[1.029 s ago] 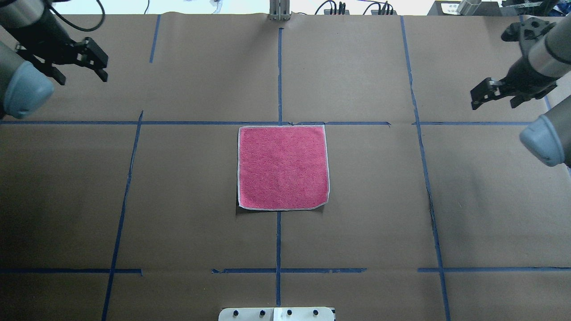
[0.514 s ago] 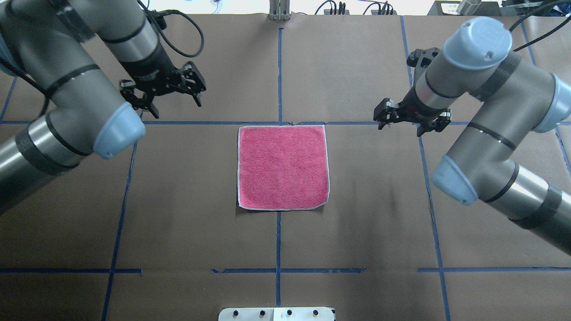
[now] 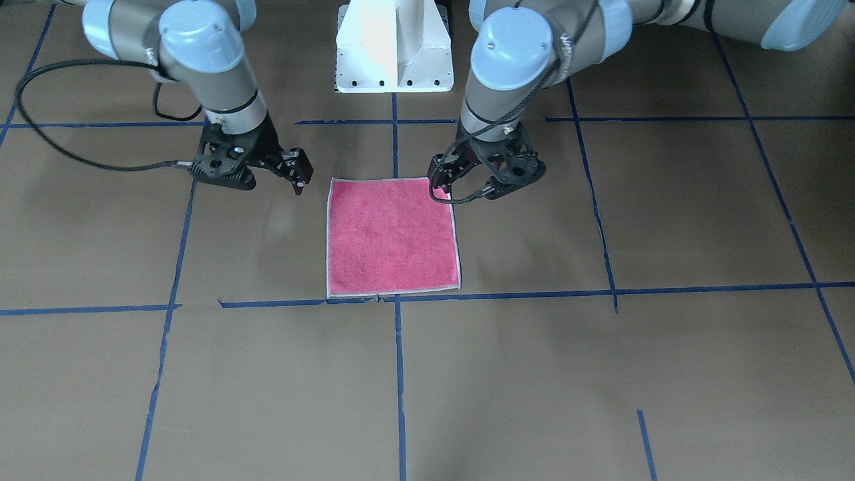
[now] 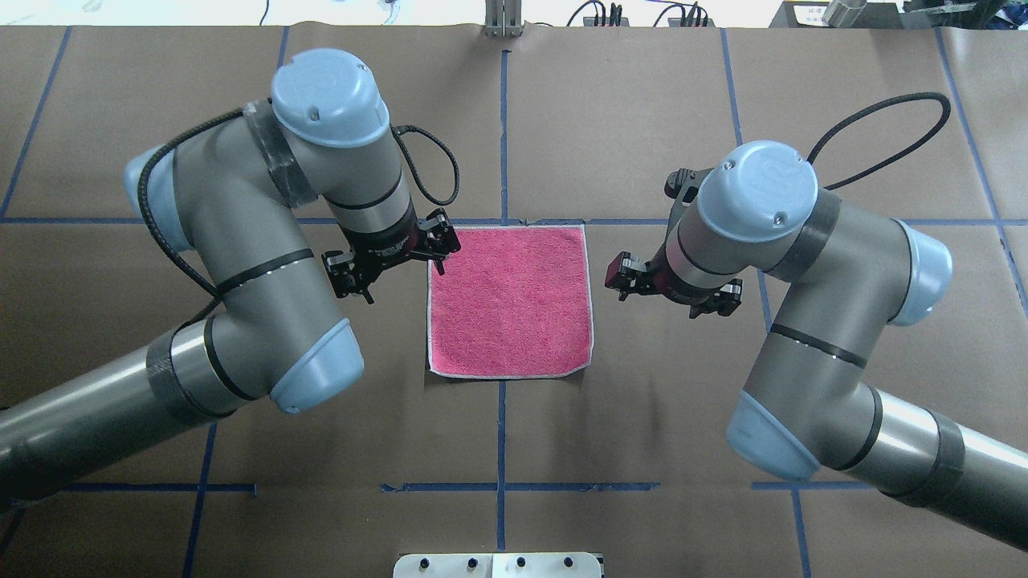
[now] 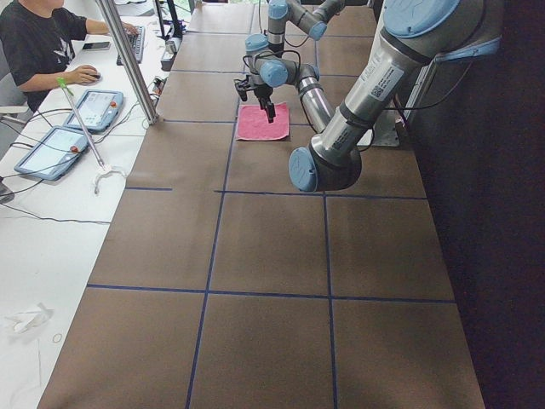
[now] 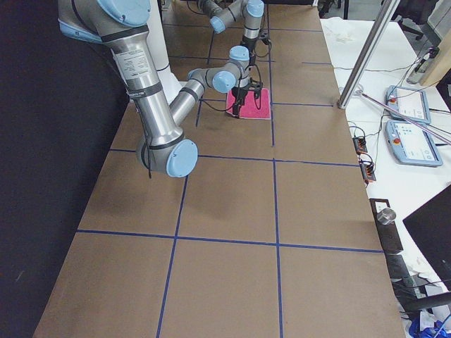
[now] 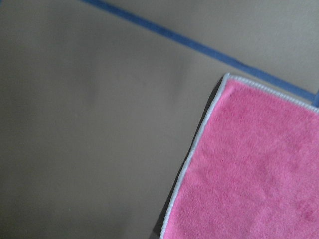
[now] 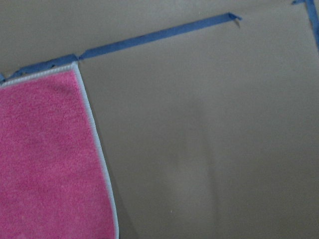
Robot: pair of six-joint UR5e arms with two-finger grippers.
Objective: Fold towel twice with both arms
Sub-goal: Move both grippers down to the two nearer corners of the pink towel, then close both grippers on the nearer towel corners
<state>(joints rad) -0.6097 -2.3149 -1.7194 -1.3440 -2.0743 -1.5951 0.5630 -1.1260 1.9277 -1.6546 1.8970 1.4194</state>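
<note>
The towel [image 4: 510, 301] lies flat and unfolded, pink face up, in the middle of the brown table; it also shows as the towel [image 3: 393, 237]. My left gripper [image 4: 401, 277] hangs open and empty above the table beside the towel's left edge, near its far corner. My right gripper [image 4: 658, 303] is open and empty too, a little off the towel's right edge. In the front view the left gripper [image 3: 484, 180] is by the towel's upper right corner and the right gripper [image 3: 267, 167] is left of it. Each wrist view shows one far corner of the towel [image 7: 259, 169] [image 8: 50, 159] and no fingers.
Blue tape lines [image 4: 502, 128] cross the brown paper table cover. The white pedestal base [image 3: 394, 47] stands at the robot's side of the table. A person [image 5: 38, 43] sits at a side desk with control tablets [image 5: 60, 149], behind a metal post [image 5: 128, 60].
Both arms have swung inward from the far outer corners of the table and now flank the towel. Both grippers stay open. The towel has not moved.
</note>
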